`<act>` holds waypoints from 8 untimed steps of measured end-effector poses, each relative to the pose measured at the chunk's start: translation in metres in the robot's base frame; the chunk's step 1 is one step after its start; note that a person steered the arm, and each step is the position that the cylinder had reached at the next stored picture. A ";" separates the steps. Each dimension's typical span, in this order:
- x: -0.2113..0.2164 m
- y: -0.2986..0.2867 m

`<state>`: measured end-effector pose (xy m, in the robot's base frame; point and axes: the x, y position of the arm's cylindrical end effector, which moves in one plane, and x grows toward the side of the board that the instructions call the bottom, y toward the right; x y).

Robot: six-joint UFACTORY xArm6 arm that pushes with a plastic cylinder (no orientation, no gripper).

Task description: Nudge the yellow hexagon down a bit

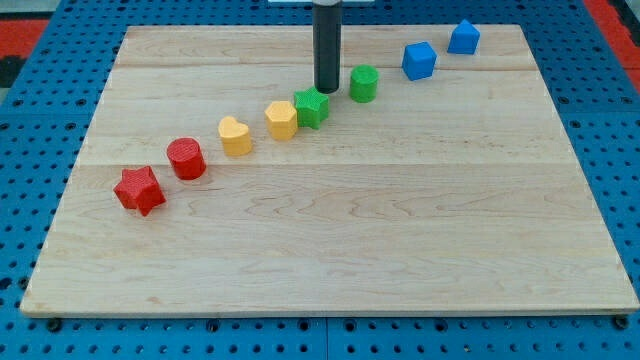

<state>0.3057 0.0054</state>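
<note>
Camera view, single frame. Wooden board (330, 250) on blue pegboard (30, 120); eight blocks strung in a diagonal line rising from the view's lower left to upper right. In order along the line: red star (138, 190), red cylinder (186, 158), yellow heart-like block (235, 135), yellow hexagon (282, 119), green star (312, 107), green cylinder (364, 83), blue cube (419, 60), blue house-shaped block (463, 37). Target, the yellow hexagon, about mid-line, left of board centre, touching or nearly touching the green star on its right; gap to the yellow heart-like block clearly open. Rod vertical, my tip (327, 90) down at board level just above and slightly right of the green star, between it and the green cylinder, apparently clear of both, though contact with the star cannot be ruled out. No jaws on this tool, so nothing grasped or clamped: bare rod, pushing only. Tip placement on the upper side of the line reads as sensible for a downward push, but lateral offset is wrong: above the green star, not above the hexagon. Likely requirement: shift toward the view's left until directly above the hexagon, then short stroke toward the view's bottom. Risk: tight spacing with the green star, so an off-centre push could drag the neighbour along or rotate the hexagon. Nudge judged not yet done; hexagon sits in line with its neighbours.
</note>
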 end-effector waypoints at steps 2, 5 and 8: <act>-0.016 0.009; -0.010 -0.012; 0.015 -0.076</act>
<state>0.3210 -0.0706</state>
